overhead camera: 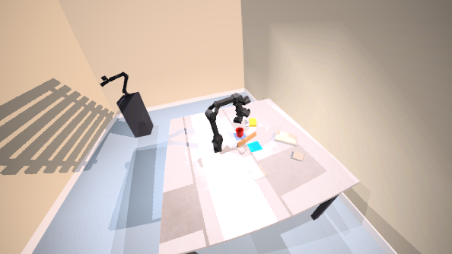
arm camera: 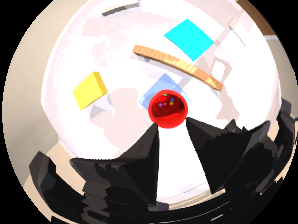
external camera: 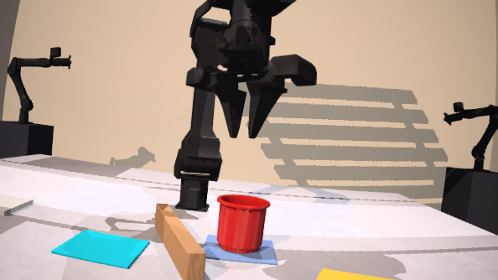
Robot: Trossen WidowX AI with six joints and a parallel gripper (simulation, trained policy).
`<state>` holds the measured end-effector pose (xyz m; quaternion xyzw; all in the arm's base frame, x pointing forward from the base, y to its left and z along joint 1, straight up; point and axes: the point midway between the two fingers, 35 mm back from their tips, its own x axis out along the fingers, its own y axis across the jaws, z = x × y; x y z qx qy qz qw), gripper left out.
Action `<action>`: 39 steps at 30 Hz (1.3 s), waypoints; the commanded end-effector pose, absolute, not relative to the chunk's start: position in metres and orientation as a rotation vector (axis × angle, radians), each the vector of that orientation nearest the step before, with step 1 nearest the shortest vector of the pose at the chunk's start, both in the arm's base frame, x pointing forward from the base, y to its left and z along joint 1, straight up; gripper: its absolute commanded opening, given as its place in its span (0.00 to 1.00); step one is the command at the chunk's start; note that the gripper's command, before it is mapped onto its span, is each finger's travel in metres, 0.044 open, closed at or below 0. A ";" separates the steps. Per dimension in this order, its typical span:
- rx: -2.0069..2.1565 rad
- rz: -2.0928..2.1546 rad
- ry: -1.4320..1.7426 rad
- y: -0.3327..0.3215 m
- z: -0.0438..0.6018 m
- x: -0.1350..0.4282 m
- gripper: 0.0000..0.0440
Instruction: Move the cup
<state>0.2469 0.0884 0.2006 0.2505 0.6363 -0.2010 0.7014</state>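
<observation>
Pale table, red cup [overhead camera: 240, 132] [external camera: 241, 225] [arm camera: 168, 109] upright on blue pad [overhead camera: 237, 137] [external camera: 268, 257] [arm camera: 149, 98].

Small coloured marbles lie inside the red cup [arm camera: 168, 120], near a curved-looking wooden bar [arm camera: 177, 65].
</observation>
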 end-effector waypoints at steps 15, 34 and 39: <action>0.508 -0.614 1.509 0.079 0.157 0.236 0.35; 0.446 -0.681 1.558 0.077 0.102 0.226 0.39; 0.423 -0.675 1.570 0.077 0.086 0.224 0.39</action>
